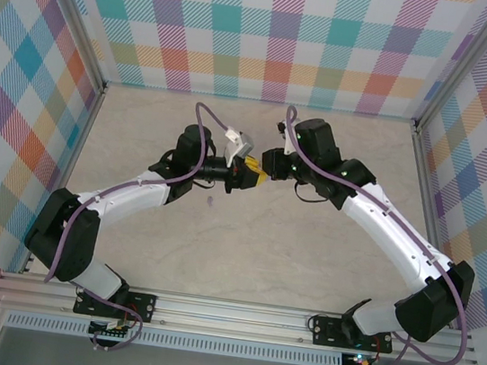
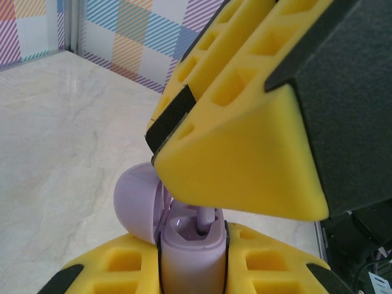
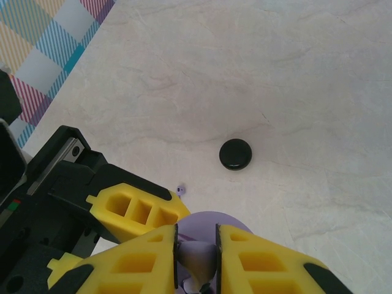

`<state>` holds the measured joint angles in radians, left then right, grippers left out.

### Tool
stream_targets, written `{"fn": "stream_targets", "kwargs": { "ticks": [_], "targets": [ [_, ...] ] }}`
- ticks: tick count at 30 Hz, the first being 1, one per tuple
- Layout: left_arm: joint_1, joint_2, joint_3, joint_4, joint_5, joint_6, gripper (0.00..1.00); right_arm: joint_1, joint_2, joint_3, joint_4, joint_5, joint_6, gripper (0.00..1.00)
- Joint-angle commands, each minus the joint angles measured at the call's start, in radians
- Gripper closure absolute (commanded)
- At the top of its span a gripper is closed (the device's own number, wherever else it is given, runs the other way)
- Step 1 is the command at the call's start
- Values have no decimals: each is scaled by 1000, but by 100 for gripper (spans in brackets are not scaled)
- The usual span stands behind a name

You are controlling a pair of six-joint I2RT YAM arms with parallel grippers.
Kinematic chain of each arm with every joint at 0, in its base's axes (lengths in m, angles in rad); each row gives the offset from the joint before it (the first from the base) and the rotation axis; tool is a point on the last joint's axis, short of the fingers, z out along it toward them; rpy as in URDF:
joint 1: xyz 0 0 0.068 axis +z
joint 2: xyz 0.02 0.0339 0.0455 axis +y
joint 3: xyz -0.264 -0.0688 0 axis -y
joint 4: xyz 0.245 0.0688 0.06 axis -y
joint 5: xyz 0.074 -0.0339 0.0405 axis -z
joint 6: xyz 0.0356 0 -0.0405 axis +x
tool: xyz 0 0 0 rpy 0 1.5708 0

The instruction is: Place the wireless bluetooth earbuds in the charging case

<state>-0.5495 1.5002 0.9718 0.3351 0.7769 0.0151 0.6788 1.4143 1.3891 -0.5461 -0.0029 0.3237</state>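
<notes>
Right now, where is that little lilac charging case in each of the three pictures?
Top external: hidden where left gripper meets right gripper, mid-table.
Left wrist: lilac case bottom centre, lid open, clamped in the left gripper.
Right wrist: bottom centre, beneath the right gripper, which pinches a lilac earbud.
Shared landmark: the yellow fingers.

the two arms bend inward from their bases on the near rail (image 1: 234,313) and meet over the middle of the pale marbled table (image 1: 303,273). the left gripper (image 1: 246,177) and the right gripper (image 1: 266,174) sit tip to tip, their yellow fingers very close together; whatever lies between them is too small to tell. purple cables (image 1: 197,117) loop over both wrists. on the table just near-left of the left gripper lies a tiny lilac speck (image 1: 211,202), perhaps an earbud. plaid walls (image 1: 274,32) enclose three sides.
</notes>
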Motion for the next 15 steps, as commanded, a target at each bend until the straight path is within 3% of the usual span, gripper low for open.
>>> {"fn": "stream_targets", "kwargs": {
  "ticks": [1,15],
  "targets": [
    [-13,-27,38,27,16,-7,91,8,-11,15,20,17,-21,79],
    [-13,-17,56,35,-10,-23,91,25,11,39,-24,-9,-57,78]
  ]
}}
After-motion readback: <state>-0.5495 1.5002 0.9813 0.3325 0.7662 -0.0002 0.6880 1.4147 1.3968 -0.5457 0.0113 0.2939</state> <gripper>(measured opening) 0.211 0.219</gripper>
